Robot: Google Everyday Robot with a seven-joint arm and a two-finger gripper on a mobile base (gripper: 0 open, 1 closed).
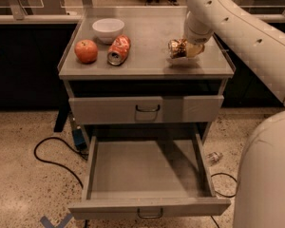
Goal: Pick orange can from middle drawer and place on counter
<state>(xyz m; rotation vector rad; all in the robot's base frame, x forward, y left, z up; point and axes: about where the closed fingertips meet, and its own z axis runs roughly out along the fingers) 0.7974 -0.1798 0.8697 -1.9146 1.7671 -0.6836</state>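
The orange can [177, 48], shiny gold-brown and wrinkled, is being let go by my gripper [190, 49] just above the right part of the counter [152, 37], with its shadow on the metal under it. The gripper is opening to release the can and comes in from the right on the white arm [228, 18]. The middle drawer [147, 167] stands pulled out below, its grey floor bare, with its dark loop handle [149, 214] at the front.
On the counter's left are a white bowl [108, 28], a red apple [86, 51] and a red-orange can [118, 50] lying on its side. The upper drawer [147, 109] is closed. A black cable [52, 153] lies on the floor at left. My white body [266, 175] fills the lower right.
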